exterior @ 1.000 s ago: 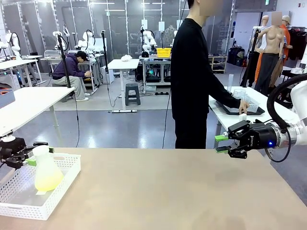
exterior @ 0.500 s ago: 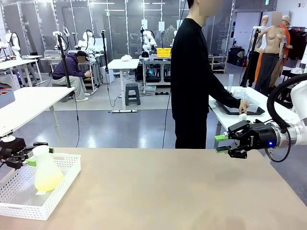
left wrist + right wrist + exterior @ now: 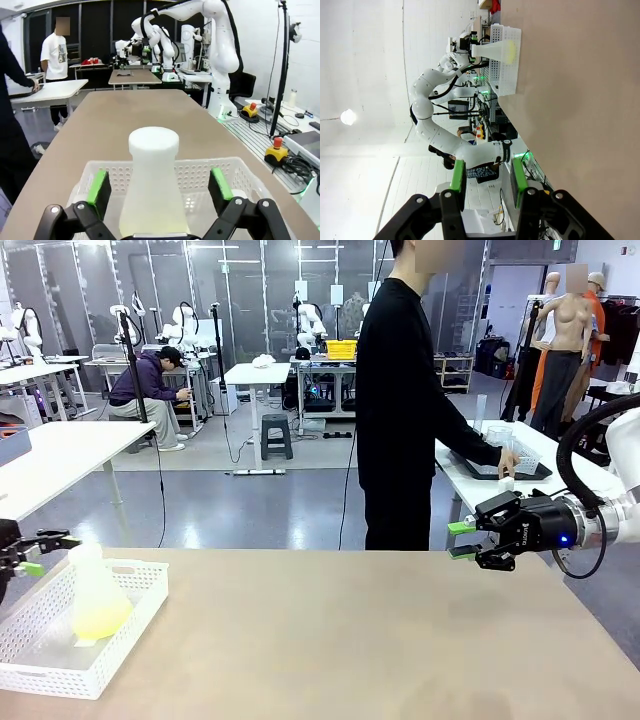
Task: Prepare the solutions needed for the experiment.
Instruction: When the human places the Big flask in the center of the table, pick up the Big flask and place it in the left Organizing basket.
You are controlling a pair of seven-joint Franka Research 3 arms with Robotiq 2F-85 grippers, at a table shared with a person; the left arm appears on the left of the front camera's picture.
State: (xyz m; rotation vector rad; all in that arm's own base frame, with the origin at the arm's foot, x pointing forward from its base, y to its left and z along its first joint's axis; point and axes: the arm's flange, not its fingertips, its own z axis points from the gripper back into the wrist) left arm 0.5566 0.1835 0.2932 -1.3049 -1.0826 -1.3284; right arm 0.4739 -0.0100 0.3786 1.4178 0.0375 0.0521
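- The solutions (image 3: pixel 100 620): a shallow pale yellow-green layer at the bottom of a frosted conical flask (image 3: pixel 97 592), which stands upright in a white perforated basket (image 3: pixel 140 615) at the left end of the tan table (image 3: pixel 380 640). In the left wrist view the flask (image 3: pixel 153 187) stands straight ahead of the left jaws, in line with the gap between them, its neck rising above the level of the green pads (image 3: pixel 98 186); the liquid (image 3: pixel 150 220) shows only faintly through the frosted wall.
- Table: long and bare past the basket (image 3: pixel 200 175); in the right wrist view it fills the right side (image 3: pixel 580 100), with the basket (image 3: pixel 507 60) and flask (image 3: pixel 495 50) far off beyond the right jaws.
- Person (image 3: pixel 400 400): in black, standing at the far side, behind and above the right jaws, one hand (image 3: pixel 508 462) on a tray on another table.
- Left gripper (image 3: pixel 45 552): jaws spread wide, holding nothing; the flask is just beside the fingertips and I cannot tell whether they touch it. From the wrist, the gripper (image 3: pixel 160 187) brackets the flask with clear space on both sides.
- Right gripper (image 3: pixel 461 540): held above the table's far right part, jaws about half apart, nothing between the pads (image 3: pixel 457 181); the flask lies well apart from them, at the opposite end.
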